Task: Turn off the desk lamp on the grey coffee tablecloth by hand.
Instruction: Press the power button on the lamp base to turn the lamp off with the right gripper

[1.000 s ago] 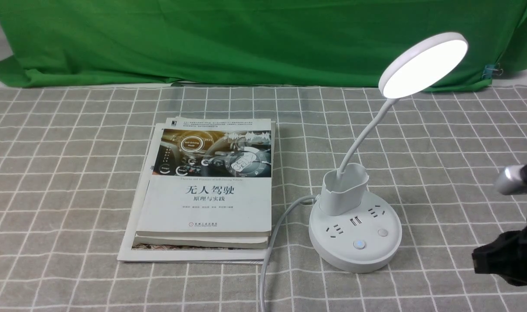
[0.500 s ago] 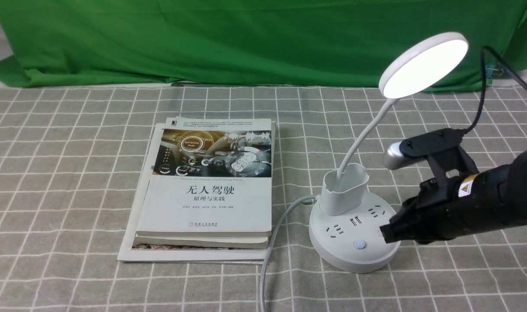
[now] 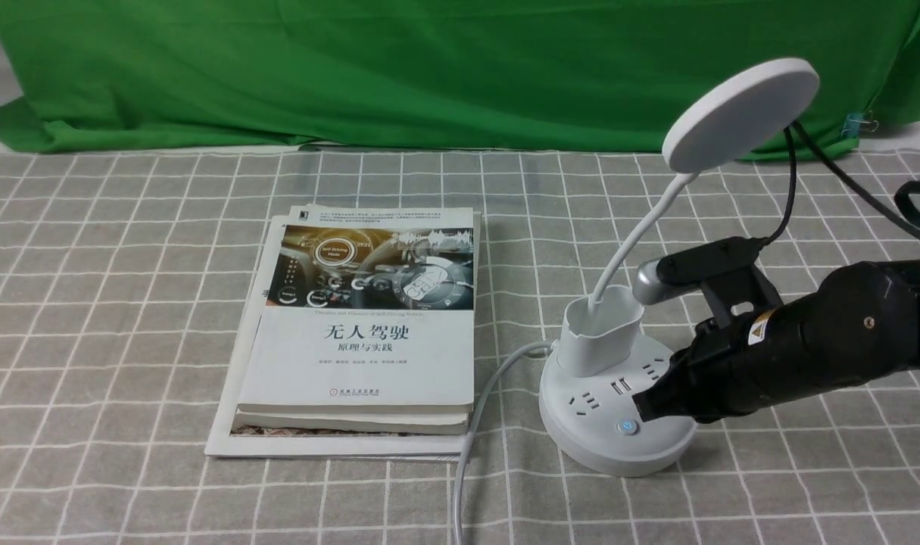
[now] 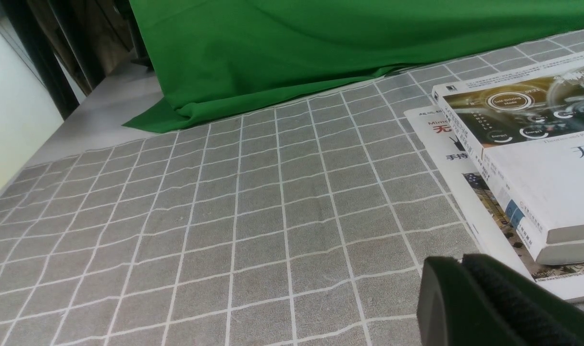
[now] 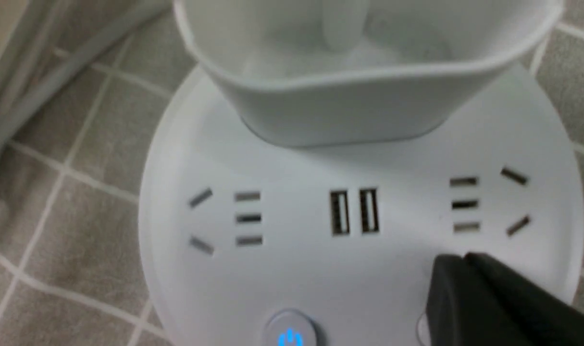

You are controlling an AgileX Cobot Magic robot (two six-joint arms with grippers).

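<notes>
Covering lamp button; right tool (image 3: pixel 645 409) shut; lamp (image 3: pixel 619 424) unlit.

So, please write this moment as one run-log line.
desk lamp: off | right gripper: shut, at lamp base | left gripper: shut

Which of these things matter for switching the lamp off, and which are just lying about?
For the job:
- lamp, now dark
- right gripper, shut, at its base
- cloth under it

Just there:
- books
- green backdrop
- left gripper, shut
</notes>
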